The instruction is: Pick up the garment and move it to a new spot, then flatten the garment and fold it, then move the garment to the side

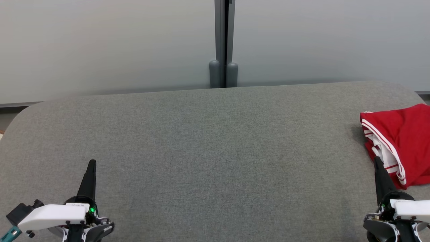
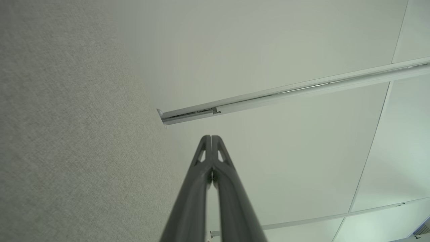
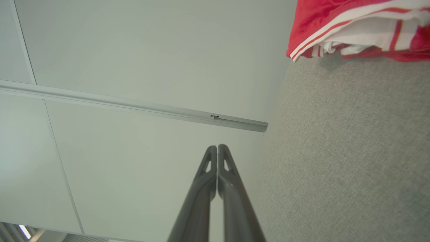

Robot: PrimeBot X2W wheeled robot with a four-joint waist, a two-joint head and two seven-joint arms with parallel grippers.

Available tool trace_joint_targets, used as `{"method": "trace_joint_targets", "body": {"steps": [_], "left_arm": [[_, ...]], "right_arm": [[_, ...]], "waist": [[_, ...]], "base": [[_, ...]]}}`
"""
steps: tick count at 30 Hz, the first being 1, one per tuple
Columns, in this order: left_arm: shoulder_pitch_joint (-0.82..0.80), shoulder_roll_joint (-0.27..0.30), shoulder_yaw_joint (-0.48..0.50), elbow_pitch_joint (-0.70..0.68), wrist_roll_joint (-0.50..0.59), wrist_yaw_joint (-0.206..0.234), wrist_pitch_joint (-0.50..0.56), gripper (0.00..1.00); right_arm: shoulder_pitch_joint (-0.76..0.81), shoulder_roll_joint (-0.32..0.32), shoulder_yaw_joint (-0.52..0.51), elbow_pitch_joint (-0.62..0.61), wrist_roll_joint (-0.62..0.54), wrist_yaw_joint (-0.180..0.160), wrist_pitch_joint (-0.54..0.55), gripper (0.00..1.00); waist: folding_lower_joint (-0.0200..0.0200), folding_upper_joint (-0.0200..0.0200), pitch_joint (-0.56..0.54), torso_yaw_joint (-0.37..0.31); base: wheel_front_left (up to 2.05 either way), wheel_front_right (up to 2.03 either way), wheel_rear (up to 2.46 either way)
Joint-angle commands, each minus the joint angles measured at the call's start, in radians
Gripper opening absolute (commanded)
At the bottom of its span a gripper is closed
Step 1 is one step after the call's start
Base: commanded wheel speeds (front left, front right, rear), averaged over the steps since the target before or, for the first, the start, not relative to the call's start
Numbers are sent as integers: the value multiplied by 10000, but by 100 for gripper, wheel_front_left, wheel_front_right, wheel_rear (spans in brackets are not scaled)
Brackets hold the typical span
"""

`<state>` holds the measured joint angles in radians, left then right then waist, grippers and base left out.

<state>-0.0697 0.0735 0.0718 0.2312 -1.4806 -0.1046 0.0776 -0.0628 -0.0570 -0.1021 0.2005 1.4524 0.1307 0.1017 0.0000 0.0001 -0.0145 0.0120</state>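
Garment (image 1: 401, 141) is sitting folded-ish at the far right end of the grey counter (image 1: 215, 151), red with white stripes. Right jaws are clenched on nothing, tip right near the garment's front edge. Left jaws clenched too, empty, way over on the left side.

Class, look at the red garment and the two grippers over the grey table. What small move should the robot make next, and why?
Probably open the right gripper and ease it toward the garment. Its fingers are shut and empty. The garment lies in a loose bundle at the right edge of the table, close to that gripper's tip, while the left gripper sits far off, also shut.
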Motion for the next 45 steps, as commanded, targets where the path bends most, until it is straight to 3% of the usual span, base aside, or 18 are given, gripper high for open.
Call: {"method": "trace_joint_targets", "body": {"steps": [1,23,45], "left_arm": [[-230,-2,92,-13,-135,-70,42,0],[-484,-226,460,166,-1384,-321,376,0],[-443,-226,459,160,-1334,-296,380,0]], "right_arm": [[-176,-33,-37,12,191,1,31,0],[-534,43,-102,491,1698,0,136,0],[-528,50,-111,479,1631,0,125,0]], "waist": [[0,-1,9,-6],[0,-1,175,-120],[0,-1,175,-120]], "base": [[0,0,0],[0,0,0],[0,0,0]]}}
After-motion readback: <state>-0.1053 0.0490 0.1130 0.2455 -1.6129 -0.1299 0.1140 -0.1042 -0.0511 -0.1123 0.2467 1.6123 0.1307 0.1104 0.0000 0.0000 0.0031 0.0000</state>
